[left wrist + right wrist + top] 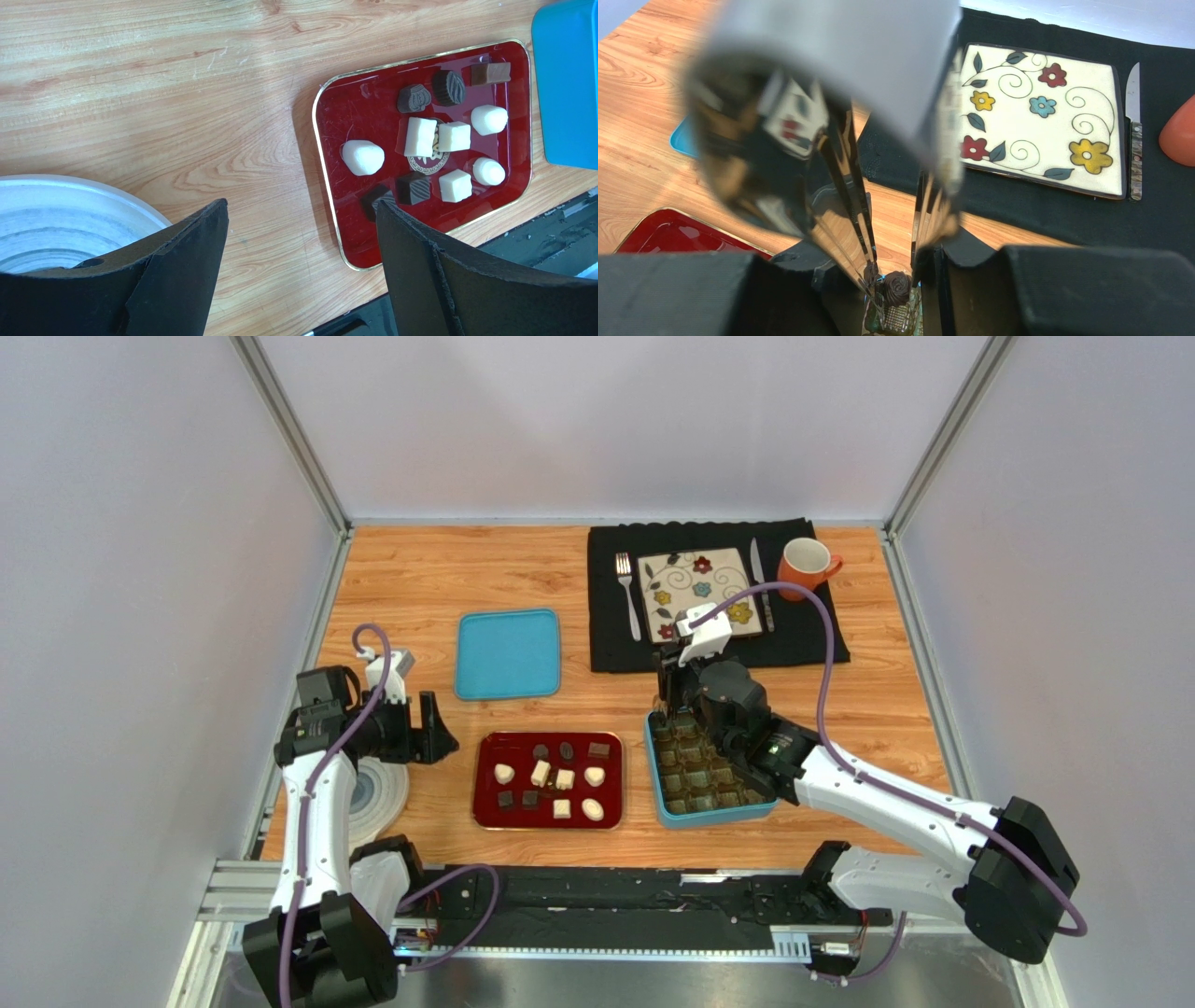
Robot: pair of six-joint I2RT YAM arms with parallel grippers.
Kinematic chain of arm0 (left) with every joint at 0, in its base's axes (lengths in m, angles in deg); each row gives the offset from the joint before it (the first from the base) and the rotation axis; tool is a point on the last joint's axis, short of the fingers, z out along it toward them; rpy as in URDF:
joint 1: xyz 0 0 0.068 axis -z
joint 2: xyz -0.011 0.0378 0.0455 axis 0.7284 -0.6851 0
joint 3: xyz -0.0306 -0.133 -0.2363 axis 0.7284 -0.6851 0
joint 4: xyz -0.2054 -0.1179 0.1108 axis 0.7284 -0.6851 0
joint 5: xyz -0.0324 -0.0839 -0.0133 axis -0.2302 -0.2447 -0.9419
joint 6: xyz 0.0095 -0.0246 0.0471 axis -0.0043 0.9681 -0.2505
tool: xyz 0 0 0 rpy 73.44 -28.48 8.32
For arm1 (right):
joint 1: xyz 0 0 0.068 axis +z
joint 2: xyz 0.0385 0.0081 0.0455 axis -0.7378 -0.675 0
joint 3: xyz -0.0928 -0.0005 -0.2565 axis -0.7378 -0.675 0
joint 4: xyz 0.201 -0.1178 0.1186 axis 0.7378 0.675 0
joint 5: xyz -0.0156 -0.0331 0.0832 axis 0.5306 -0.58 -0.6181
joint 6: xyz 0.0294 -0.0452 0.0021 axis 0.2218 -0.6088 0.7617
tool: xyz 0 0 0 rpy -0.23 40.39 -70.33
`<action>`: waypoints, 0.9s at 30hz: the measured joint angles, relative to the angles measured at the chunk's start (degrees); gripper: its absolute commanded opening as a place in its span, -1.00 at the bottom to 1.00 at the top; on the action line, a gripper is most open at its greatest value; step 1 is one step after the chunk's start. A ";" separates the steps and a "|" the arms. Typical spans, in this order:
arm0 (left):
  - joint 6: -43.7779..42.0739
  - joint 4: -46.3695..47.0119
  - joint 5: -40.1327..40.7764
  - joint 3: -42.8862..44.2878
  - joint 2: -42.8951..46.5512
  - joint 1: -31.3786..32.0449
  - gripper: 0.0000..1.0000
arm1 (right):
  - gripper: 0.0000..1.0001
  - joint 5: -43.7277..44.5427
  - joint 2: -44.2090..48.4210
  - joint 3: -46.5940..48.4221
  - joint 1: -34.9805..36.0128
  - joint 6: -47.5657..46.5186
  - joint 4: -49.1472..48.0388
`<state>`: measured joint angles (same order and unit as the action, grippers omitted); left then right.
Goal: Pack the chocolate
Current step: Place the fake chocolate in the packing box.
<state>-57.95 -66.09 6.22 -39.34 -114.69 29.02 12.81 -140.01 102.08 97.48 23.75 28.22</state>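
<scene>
Right of left gripper (302, 210), jaws wide, empty: chocolates (420, 136) on red tray (337, 112). Just ahead of right gripper (685, 711), clamped on tongs (878, 175): dark chocolate (897, 287) between tips, over blue box (709, 819). Risk: piece lands askew if tips ease unevenly.

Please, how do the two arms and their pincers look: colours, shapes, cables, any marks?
The left arm and right arm have white links between bulky black joints. A purple cable loops along each. A small green light glows on the right arm. The left pincer and right pincer each have two broad, black, wedge-shaped fingers, with a white camera block at the wrist.
</scene>
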 measured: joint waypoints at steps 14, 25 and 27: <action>-0.02 -0.24 -0.24 0.00 0.00 0.02 0.71 | -0.40 -2.05 2.51 -0.92 -0.04 2.34 1.88; 0.00 -0.66 -0.66 0.00 0.31 0.02 0.71 | -0.28 -2.38 4.31 -1.84 -0.04 3.15 3.30; 0.00 -0.72 -0.66 0.00 0.44 0.02 0.71 | -0.26 -2.38 4.28 -1.84 -0.04 3.13 3.30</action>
<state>-57.95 -66.81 5.56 -39.34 -114.26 29.04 10.43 -135.73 100.25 97.43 26.88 31.52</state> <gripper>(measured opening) 0.857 0.356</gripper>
